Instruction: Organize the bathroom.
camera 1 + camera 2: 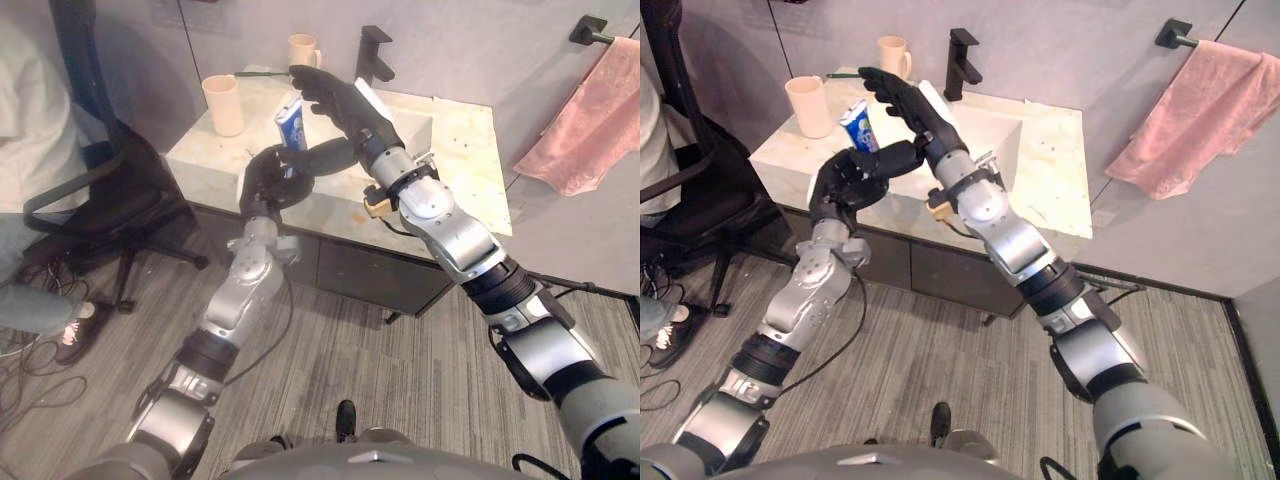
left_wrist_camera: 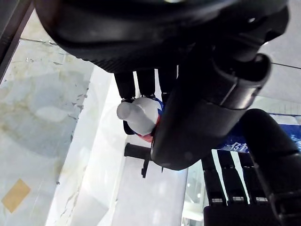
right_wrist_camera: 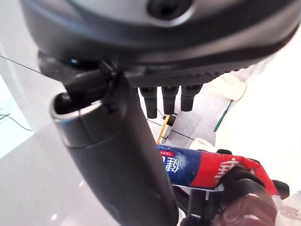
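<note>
Above the counter (image 1: 455,165), a toothpaste tube (image 1: 291,125) is being gripped in the curled left hand (image 1: 272,178), while the right hand (image 1: 335,92) is being held flat-fingered, seemingly touching it. Tidying is judged barely underway; cups (image 1: 223,104) are waiting.

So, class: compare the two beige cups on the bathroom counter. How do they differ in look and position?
The nearer beige cup is taller, shows no handle, and stands near the counter's left front corner. The farther beige cup has a side handle and sits at the back by the wall, close to the black faucet. Both are upright, the same pale colour, and untouched by either robot hand.
</note>
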Tool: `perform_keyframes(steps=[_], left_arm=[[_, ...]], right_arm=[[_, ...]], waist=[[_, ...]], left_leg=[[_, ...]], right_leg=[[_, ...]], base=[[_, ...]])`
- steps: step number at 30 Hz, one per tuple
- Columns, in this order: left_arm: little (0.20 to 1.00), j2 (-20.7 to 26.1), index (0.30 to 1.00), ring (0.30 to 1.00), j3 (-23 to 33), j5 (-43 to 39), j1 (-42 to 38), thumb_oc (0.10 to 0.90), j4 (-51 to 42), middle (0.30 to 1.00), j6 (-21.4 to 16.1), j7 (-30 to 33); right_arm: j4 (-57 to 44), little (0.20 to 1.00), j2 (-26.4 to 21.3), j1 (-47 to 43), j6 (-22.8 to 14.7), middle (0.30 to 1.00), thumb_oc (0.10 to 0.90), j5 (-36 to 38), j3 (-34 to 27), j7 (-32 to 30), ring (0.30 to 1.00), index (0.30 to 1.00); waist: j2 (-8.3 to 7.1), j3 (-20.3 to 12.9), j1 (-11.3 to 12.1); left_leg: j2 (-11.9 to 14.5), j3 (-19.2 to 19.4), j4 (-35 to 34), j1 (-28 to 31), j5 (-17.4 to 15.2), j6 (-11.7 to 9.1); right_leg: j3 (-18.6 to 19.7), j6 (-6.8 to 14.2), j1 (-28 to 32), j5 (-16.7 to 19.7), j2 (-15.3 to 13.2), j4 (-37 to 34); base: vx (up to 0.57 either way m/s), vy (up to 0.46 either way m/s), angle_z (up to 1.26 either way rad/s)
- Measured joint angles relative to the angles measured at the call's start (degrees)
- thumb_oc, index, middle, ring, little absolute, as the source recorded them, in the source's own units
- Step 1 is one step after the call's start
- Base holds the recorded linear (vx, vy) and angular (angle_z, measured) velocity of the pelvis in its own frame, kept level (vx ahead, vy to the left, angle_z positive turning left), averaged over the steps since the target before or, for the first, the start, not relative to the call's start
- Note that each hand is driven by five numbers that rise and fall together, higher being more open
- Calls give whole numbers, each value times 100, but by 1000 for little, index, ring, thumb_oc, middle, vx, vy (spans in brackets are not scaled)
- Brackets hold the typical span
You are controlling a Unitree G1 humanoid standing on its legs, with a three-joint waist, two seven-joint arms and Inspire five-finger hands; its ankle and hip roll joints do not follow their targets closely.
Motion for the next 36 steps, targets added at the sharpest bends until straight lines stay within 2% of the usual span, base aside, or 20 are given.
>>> perform_keyframes(steps=[7, 8, 9, 10, 11, 17, 31, 34, 35, 36], left_arm=[[300, -9, 300, 300, 78, 0, 124, 400, -8, 300, -18, 54], [300, -9, 300, 300, 79, 0, 124, 400, -8, 300, -18, 60], [300, -8, 300, 300, 79, 0, 124, 400, -8, 300, -18, 62], [300, -8, 300, 300, 79, 0, 124, 400, -8, 300, -18, 63], [300, -9, 300, 300, 87, 0, 124, 400, -8, 300, -18, 64], [300, -18, 300, 300, 196, 0, 121, 400, -8, 300, -23, 65], [300, -57, 300, 300, 176, 187, 139, 400, -20, 300, -24, 37], [592, -57, 592, 592, 176, 196, 154, 595, -19, 592, -24, 70], [815, -57, 815, 815, 176, 199, 176, 744, -19, 815, -24, 57], [900, -58, 900, 900, 175, 200, 194, 800, -19, 900, -24, 48]], right_arm=[[-58, 900, -18, 1, 0, 900, 800, 2, 0, 1, 900, 900], [-58, 841, -20, 1, 0, 841, 761, 4, -1, 1, 841, 841], [-58, 589, -22, 1, 0, 589, 593, 4, -1, 2, 589, 589], [-59, 519, -24, 1, 0, 519, 546, 5, -1, 2, 519, 519], [-60, 305, -23, 1, 0, 305, 403, 7, -1, 16, 305, 305], [-60, 300, -17, 4, 2, 300, 400, 234, 45, 250, 300, 300], [-51, 300, -38, 9, 2, 300, 400, 213, 32, 143, 300, 300], [-52, 300, -48, 9, 2, 300, 400, 167, 32, 178, 300, 300], [-52, 300, -74, 9, 2, 300, 400, 157, 32, 209, 300, 300], [-50, 300, -97, 9, 3, 300, 400, 146, 32, 241, 300, 300]], waist=[[6, 4, -82], [7, 4, -84], [7, 4, -84], [7, 4, -82], [7, 4, -78], [8, 5, -67], [23, 15, -43], [30, 19, -19], [32, 21, 0], [29, 23, 18]], left_leg=[[4, 56, -8, 2, -2, -2], [3, 59, -7, 2, -1, -2], [4, 60, -7, 2, -1, -2], [4, 62, -7, 3, -1, -2], [4, 65, -7, 3, -1, -2], [5, 66, -7, 2, -1, -2], [11, 58, 2, -4, -1, -3], [24, 47, 26, -17, -1, -3], [20, 27, 123, -72, -16, -27], [5, 17, 279, -159, -49, -76]], right_leg=[[51, -6, -25, 5, 11, 0], [55, -6, -25, 5, 16, 0], [55, -6, -25, 5, 16, 0], [55, -6, -25, 5, 18, 0], [55, -6, -25, 5, 21, 0], [55, -7, -25, 6, 22, 0], [52, -7, -24, 6, 18, 0], [47, -7, -21, 5, 18, 0], [39, -12, -21, -2, 24, 0], [24, -10, -25, -13, 20, 0]], base=[[17, 3, -4], [0, 0, 0], [0, 0, 0], [0, 0, 0], [0, 0, 0], [0, 0, 0], [0, 0, 0], [-8, 10, 1], [-22, 31, 7], [-10, 45, 17]])
